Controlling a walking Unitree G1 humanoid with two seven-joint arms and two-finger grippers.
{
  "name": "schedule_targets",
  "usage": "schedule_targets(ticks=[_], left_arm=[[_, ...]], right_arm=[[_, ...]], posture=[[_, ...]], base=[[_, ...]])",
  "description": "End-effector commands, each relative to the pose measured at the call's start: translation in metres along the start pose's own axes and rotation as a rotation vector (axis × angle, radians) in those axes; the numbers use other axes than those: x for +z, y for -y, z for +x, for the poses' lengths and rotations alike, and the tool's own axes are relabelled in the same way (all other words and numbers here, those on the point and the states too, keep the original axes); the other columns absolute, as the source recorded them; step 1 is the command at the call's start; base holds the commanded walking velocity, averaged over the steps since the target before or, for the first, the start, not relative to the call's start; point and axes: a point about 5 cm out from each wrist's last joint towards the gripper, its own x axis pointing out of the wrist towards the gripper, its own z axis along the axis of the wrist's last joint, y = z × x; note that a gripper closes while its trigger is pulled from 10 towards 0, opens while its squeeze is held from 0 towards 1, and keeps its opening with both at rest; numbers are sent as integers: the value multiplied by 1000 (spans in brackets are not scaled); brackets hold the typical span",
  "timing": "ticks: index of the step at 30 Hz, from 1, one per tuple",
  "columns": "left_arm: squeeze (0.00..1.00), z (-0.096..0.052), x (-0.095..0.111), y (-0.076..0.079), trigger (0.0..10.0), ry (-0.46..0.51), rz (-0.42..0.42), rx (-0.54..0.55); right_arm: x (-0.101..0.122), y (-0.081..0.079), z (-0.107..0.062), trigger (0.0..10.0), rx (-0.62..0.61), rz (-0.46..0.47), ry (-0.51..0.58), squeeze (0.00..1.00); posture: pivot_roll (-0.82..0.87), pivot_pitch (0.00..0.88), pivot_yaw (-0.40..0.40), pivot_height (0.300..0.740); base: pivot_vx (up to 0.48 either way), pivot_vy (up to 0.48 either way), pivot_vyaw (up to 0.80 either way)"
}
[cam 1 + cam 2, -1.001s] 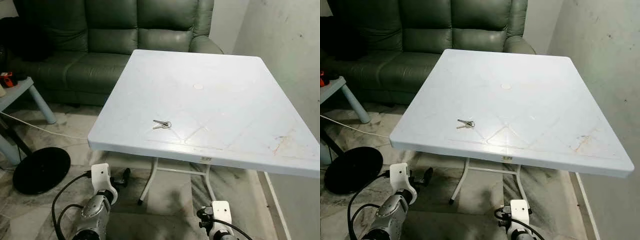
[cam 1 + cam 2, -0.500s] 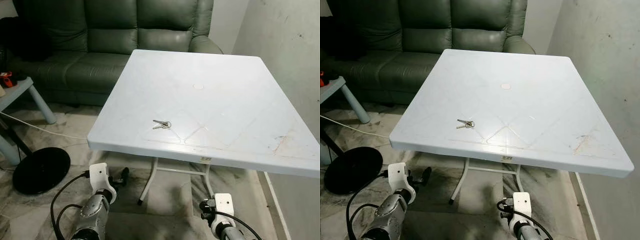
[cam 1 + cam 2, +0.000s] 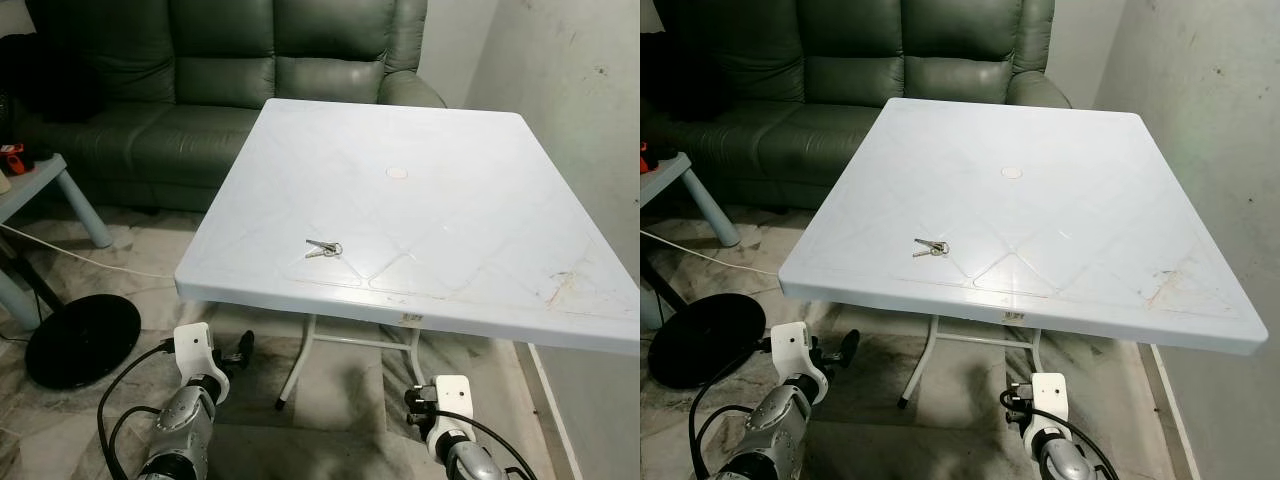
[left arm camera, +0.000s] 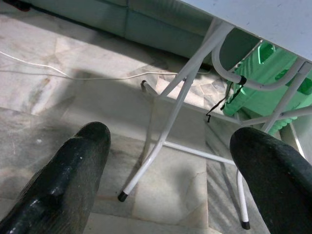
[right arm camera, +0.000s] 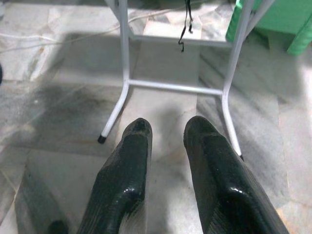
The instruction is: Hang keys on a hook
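The keys [image 3: 323,248] lie untouched on the white worktop [image 3: 450,200], toward its 7 o'clock corner. Over the last second the right arm has crept slightly higher; its claw [image 5: 165,141] hangs below the worktop, fingers slightly parted. The left claw [image 4: 168,161] hangs spread wide. Pickup is only beginning.

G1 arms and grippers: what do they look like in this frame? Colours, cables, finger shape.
Both arms are silver metal with a white block at the wrist and black cables looping off it. The left gripper has two thick, rounded, matte black fingers; the right gripper has the same black fingers, glossier and tapering to blunt tips.
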Motion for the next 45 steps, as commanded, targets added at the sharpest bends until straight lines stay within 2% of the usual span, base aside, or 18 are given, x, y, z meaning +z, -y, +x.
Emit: schedule_targets(ticks=[1, 45], left_arm=[[0, 2, 3, -1, 10000, 0, 3, 5], [0, 1, 2, -2, 10000, -4, -12, -4]], right_arm=[[41, 15, 13, 10000, 18, -4, 142, 0], [41, 15, 14, 10000, 22, -4, 142, 0]], posture=[[-18, 7, -19, 740], [-9, 0, -21, 740]], base=[[0, 0, 0], [0, 0, 0]])
